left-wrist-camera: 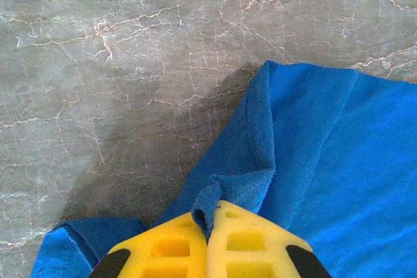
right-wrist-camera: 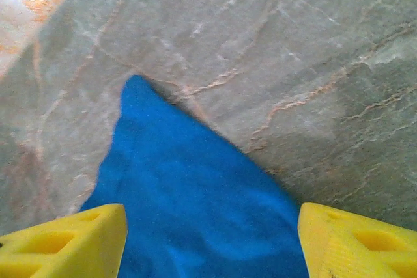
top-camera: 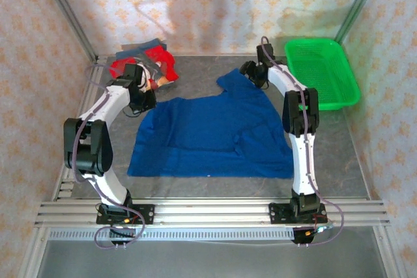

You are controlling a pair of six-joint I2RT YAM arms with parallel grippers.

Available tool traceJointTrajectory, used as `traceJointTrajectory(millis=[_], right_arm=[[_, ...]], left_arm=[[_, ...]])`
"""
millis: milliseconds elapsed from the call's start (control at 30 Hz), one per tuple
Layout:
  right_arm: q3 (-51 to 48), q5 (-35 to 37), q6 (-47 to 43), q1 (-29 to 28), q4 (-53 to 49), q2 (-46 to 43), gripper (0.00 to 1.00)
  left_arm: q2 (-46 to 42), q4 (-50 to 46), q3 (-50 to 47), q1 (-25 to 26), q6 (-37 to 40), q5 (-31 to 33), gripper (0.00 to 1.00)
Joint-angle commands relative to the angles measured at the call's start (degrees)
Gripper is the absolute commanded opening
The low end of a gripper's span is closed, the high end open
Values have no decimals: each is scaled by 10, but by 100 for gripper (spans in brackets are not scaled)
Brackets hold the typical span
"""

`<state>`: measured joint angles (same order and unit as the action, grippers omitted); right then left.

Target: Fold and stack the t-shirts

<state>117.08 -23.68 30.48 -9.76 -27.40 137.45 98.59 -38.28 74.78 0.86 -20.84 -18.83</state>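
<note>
The royal-blue t-shirt [top-camera: 215, 138] lies spread on the grey worktop [top-camera: 195, 76], between the two pairs of fingers. Most of it is flat, but there is a long crease across its right half, and the corner under the right fingers [top-camera: 251, 73] rises to a peak. It is not yet folded, so I judge the task to be in an early part for this shirt: all its folds are left, and then the stacking. Beyond the left fingers [left-wrist-camera: 225, 242] a red t-shirt [top-camera: 146, 66] lies in a small pile with darker cloth. Whether that pile is neatly folded I cannot tell. A green basket [top-camera: 321, 69] stands to the right of the right fingers, apart from the cloth.

The left fingers are pressed together on a small fold at the shirt's edge, and the cloth comes out from between their tips. The right fingers stand wide apart with blue cloth lying between them, and they grip nothing. Both arms reach forward from their bases, with elbows raised and wrists bent down toward the worktop.
</note>
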Motion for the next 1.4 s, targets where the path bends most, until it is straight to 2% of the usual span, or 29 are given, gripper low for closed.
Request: traceJointTrajectory(millis=[0,167,400,700,833,967,1200,1367], right_arm=[[-8,-3,-4,-17,6,-57,72],[-48,-20,2,-20,-5,-65,72],[-163,9,34,-20,38,-79,72],[-315,76,56,-10,26,-178,72],[-359,75,73,-10,-6,-199,70],[-405,82,93,-11,10,-239,70],[-298,119,27,-4,-8,-256,74],[-160,133,-48,13,-63,-189,76]], left_arm=[[-25,3,-9,-1,-4,14,0],[-35,6,-14,-1,-7,14,0],[-56,-4,-15,-1,-7,20,0],[-104,-19,-31,-1,-9,26,0],[-126,-18,-59,0,-15,15,0],[-141,-4,-85,3,-20,4,0],[-137,7,-84,7,-19,-12,0],[-118,7,-67,16,-13,-18,0]])
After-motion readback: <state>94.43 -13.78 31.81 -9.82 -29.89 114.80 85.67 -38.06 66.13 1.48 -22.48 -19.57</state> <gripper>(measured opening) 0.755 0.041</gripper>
